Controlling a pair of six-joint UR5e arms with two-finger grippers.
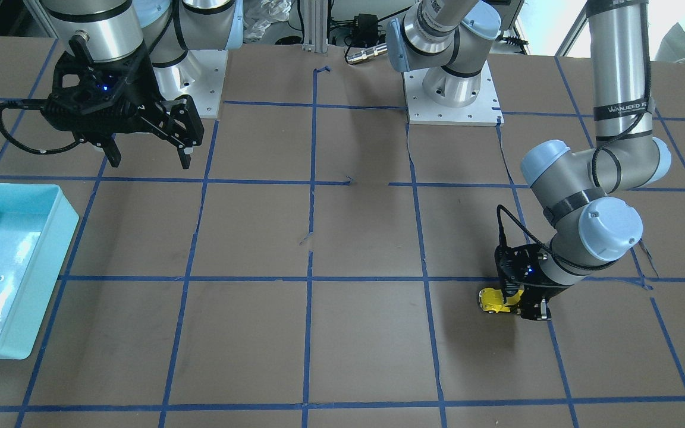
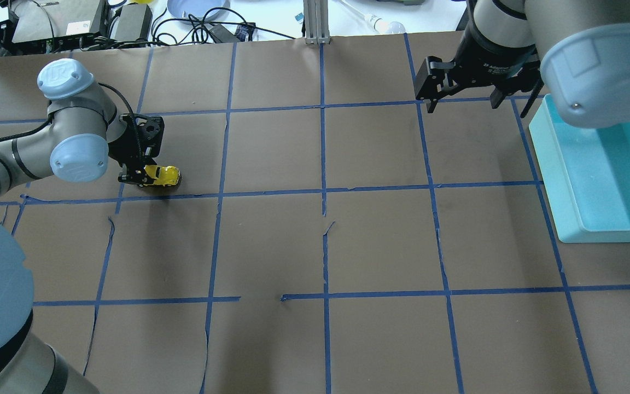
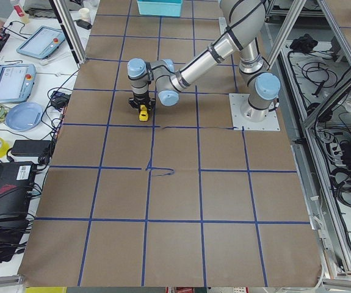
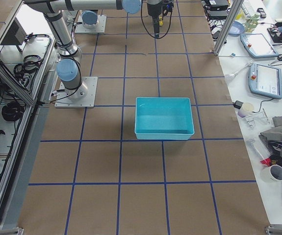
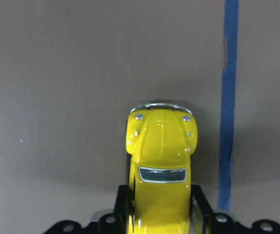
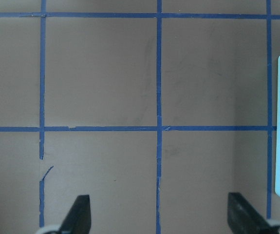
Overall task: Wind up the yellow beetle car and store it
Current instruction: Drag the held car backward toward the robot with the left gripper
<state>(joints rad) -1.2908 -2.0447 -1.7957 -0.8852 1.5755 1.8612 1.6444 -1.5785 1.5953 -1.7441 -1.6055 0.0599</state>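
Observation:
The yellow beetle car sits low on the brown paper, nose pointing away from the left wrist camera, its rear between the black fingers. My left gripper is shut on the car's sides. The car also shows in the overhead view and the front-facing view, beside a blue tape line. My right gripper is open and empty, held above the table near the turquoise bin; its fingertips stand wide apart.
The turquoise bin stands on the robot's right side of the table and holds nothing that I can see. Blue tape lines form a grid on the brown paper. The arm bases stand at the robot's edge. Cables and devices lie beyond the far edge.

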